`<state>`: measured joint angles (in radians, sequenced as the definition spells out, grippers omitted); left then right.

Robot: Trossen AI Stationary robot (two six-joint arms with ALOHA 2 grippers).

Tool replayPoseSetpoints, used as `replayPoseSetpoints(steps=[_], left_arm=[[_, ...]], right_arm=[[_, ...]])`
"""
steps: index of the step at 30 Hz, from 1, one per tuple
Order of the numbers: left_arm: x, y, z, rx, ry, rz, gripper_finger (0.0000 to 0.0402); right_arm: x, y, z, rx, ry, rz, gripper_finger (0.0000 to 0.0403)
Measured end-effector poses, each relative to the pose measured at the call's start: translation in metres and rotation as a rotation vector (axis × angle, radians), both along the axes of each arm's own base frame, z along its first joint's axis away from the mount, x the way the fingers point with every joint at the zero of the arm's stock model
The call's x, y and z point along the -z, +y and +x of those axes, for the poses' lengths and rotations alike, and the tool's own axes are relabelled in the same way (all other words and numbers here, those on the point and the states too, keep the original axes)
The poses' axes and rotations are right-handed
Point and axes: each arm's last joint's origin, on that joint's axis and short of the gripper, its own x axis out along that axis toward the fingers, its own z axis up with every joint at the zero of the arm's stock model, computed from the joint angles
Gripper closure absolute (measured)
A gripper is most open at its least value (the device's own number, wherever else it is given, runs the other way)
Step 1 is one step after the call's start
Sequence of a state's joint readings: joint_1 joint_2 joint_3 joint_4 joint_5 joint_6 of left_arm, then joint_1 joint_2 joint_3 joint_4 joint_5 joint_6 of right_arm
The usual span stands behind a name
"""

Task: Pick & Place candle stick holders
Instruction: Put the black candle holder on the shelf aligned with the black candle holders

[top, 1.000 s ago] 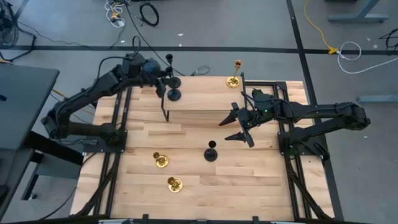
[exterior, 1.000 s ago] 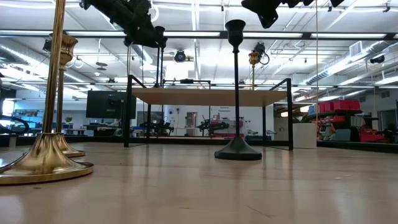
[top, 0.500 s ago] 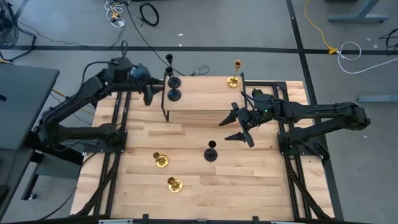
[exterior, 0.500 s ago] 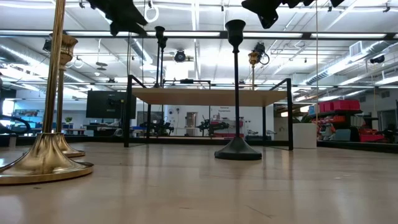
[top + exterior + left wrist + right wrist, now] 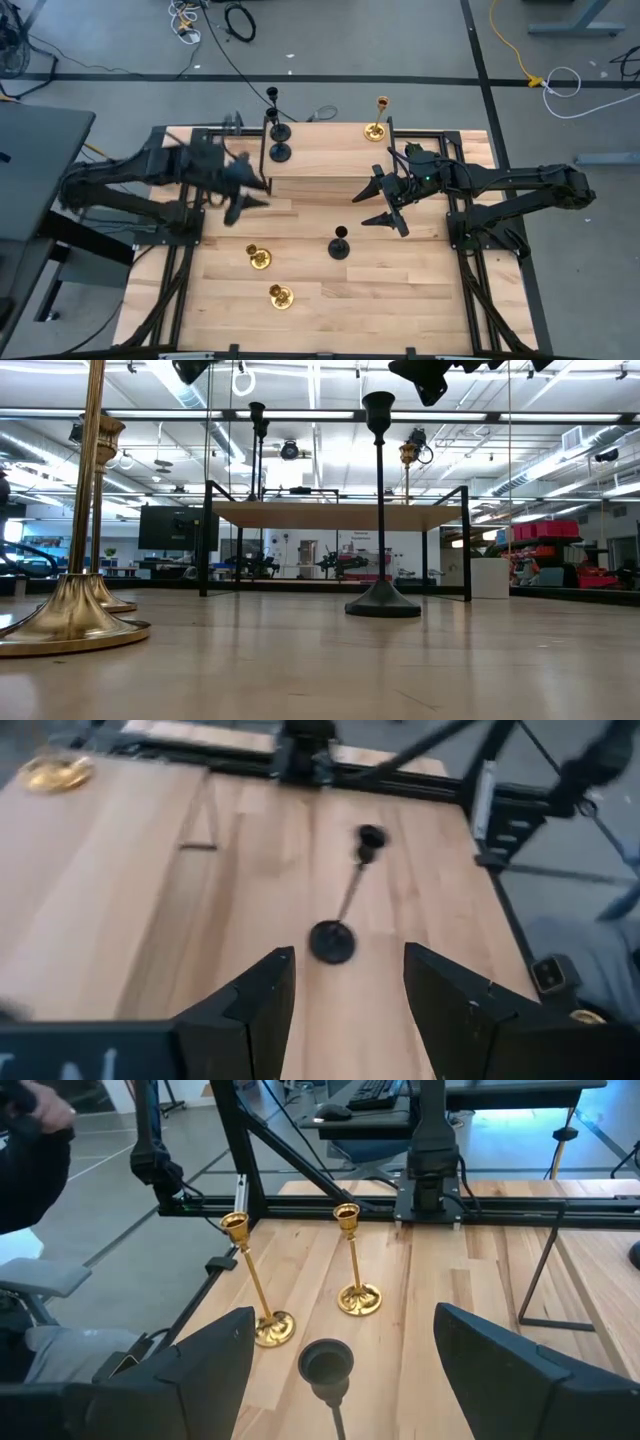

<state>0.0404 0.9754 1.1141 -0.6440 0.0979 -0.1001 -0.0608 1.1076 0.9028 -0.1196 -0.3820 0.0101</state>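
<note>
A: Where are the holders?
B: From the table (image 5: pixel 420 300) centre: two black holders (image 5: pixel 279 152) at eleven o'clock, one gold holder (image 5: pixel 376 130) at one, a third black holder (image 5: pixel 340 248) near six, and two gold holders (image 5: pixel 259 258) at seven.
A: And the grippers?
B: The left gripper (image 5: pixel 245 190) hangs at nine o'clock, fingers spread, holding nothing. The right gripper (image 5: pixel 385 205) sits at three o'clock, wide open and empty, above the lone black one.
</note>
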Motion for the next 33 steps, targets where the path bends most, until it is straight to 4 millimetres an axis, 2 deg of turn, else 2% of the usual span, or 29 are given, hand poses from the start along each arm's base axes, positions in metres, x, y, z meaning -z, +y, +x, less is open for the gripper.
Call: replayPoseSetpoints(steps=[6,13,23,33], left_arm=[[0.010,-0.042,0.025,0.057,0.006,0.064,0.0211],[0.030,-0.073,0.056,0.080,0.022,0.083,0.0211],[0.061,-0.089,0.102,0.039,0.005,0.116,0.0211],[0.094,-0.094,0.134,-0.084,0.024,0.167,0.0211]], right_arm=[[0.000,0.000,0.000,0.004,0.007,0.012,0.0099],[0.001,0.000,0.000,0.009,0.024,0.031,0.0099],[0.007,0.009,-0.003,-0.024,0.094,0.034,0.0099],[0.007,0.017,-0.003,-0.064,0.090,0.013,0.0099]])
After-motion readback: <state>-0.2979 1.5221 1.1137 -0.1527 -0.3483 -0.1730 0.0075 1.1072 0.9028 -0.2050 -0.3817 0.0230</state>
